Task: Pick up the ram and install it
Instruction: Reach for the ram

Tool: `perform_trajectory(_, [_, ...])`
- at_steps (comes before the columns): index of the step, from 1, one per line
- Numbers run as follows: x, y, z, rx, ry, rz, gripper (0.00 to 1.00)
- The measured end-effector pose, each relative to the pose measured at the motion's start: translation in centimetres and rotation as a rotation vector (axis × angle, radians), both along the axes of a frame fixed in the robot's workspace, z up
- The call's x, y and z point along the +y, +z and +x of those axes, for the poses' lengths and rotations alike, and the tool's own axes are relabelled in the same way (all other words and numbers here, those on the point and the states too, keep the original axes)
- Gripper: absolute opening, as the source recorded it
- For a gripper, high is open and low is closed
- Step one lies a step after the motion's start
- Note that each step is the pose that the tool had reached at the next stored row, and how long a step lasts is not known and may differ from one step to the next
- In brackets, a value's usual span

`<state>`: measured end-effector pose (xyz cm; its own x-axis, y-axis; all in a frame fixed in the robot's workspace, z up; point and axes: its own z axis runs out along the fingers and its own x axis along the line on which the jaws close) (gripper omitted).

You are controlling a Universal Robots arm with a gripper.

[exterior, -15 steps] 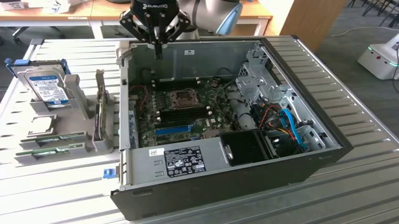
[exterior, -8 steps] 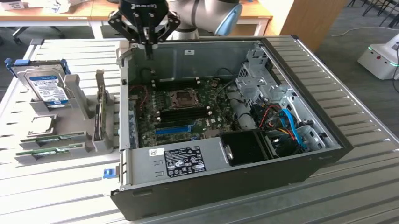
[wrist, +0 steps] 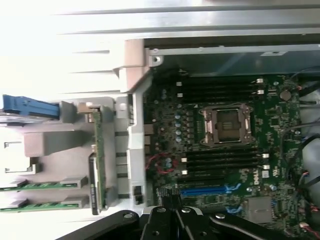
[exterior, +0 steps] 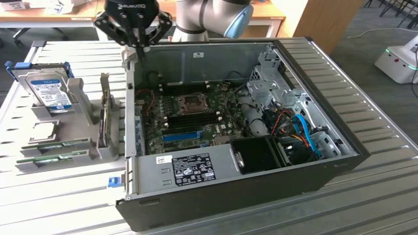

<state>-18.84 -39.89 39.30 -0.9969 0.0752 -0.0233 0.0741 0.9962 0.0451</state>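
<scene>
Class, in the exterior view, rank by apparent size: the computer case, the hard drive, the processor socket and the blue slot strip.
1. computer case
2. hard drive
3. processor socket
4. blue slot strip, long but very thin

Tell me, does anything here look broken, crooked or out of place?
Nothing looks broken or spilled. The computer case lies on its side with the panel off, its processor socket bare, while the hard drive and ram sticks sit in gray holders beside it, neatly, so apparently on purpose.
</scene>
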Motion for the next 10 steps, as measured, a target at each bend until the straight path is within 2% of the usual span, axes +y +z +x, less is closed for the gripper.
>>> perform_trajectory(10, [0.00, -0.02, -3.7, 0.0000, 0.000, -0.0001, 0.11])
